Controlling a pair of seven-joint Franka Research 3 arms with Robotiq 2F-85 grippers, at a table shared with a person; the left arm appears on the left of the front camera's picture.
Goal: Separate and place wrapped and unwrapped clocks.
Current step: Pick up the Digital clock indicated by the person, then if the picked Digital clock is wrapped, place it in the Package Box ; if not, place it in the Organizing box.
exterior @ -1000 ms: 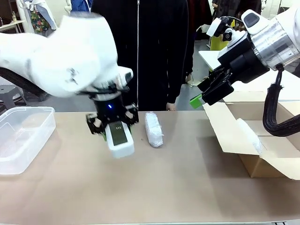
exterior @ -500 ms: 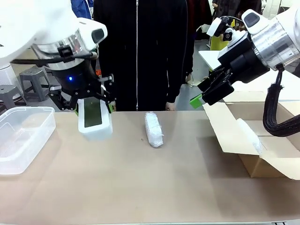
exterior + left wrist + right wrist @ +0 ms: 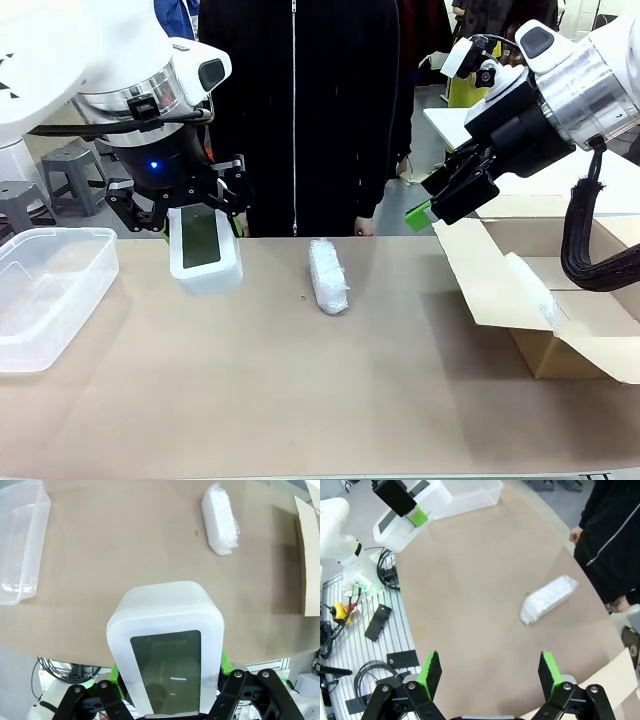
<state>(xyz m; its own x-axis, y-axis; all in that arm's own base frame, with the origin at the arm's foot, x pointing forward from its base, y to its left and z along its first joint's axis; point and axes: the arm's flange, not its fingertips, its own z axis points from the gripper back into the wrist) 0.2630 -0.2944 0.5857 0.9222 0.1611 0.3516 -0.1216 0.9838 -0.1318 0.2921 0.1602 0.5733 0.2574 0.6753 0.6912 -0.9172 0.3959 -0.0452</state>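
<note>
- Unwrapped clock [image 3: 205, 255], white with a dark screen, hangs in the air above the left part of the worktop [image 3: 350, 400], just right of the clear plastic tub [image 3: 60, 240], clear of the surface.
- Left gripper [image 3: 202, 228] pinches this clock by its long sides; in the left wrist view the green pads [image 3: 116, 672] press against the white casing [image 3: 165, 610], screen facing the camera.
- The tub stands at the left edge of the worktop, open at the top, its see-through floor showing.
- An open cardboard box [image 3: 560, 360] sits at the right edge, flaps spread; a whitish bubble-wrap bundle [image 3: 530, 290] lies inside it against the left flap.
- A wrapped clock [image 3: 328, 275] lies flat on the worktop near the far edge, about midway between tub and box, lengthwise from far to near, touching nothing else.
- Right gripper [image 3: 440, 200] hovers high above the box's left flap, its jaws spread wide and holding nothing; the right wrist view looks between its pads [image 3: 432, 672] down on the wrapped clock.
- Bare brown worktop runs along the near side and between the wrapped clock and each container.
- A person in a black jacket [image 3: 300, 100] stands at the far edge, right behind the wrapped clock, one hand [image 3: 365, 228] down at the worktop's edge.
</note>
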